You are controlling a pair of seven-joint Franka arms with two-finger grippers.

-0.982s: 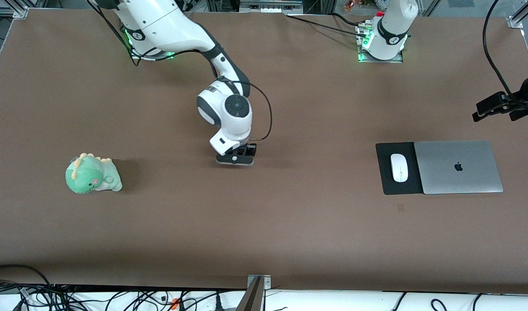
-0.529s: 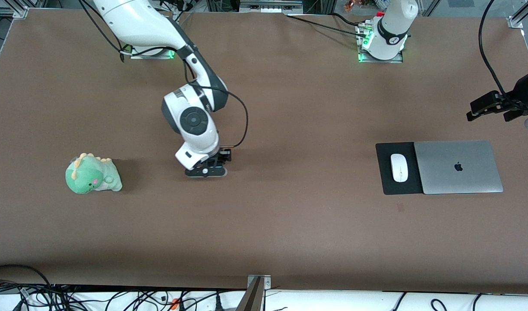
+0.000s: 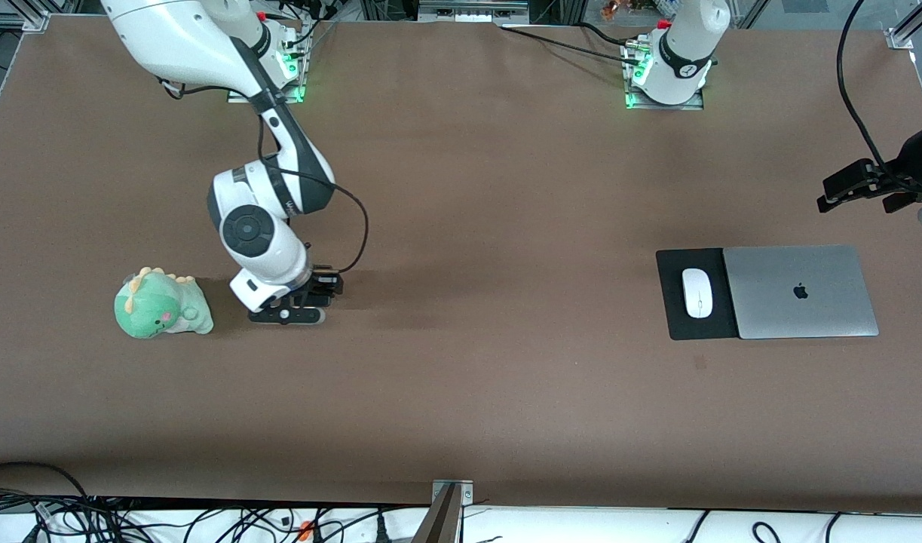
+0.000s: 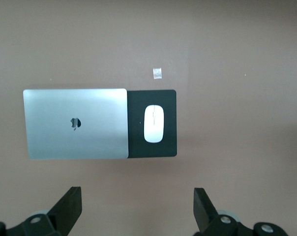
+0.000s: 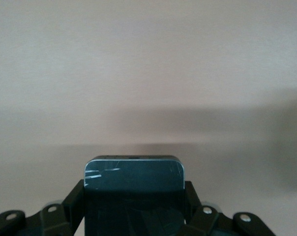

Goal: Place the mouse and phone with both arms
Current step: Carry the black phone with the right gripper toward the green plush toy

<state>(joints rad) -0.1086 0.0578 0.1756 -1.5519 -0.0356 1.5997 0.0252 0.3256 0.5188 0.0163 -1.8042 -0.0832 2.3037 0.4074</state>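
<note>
Brown table (image 3: 506, 392) carries plush dinosaur (image 3: 161, 304), mouse mat (image 3: 675, 317) (black), laptop (image 3: 800, 291)

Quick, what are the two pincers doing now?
Left pincer: open, holding nothing, up over the table.
Right pincer: shut on the phone, beside the dinosaur toy.

Mouse (image 3: 697, 292) on mat (image 3: 672, 302), laptop (image 3: 800, 291) beside it.
The laptop overlaps the mat toward the left arm's end; the plush toy (image 3: 161, 305) lies well apart, toward the right arm's end.

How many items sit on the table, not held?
4: plush dinosaur at the right arm's end; mouse on a black mat, laptop overlapping that mat, at the left arm's end.
</note>
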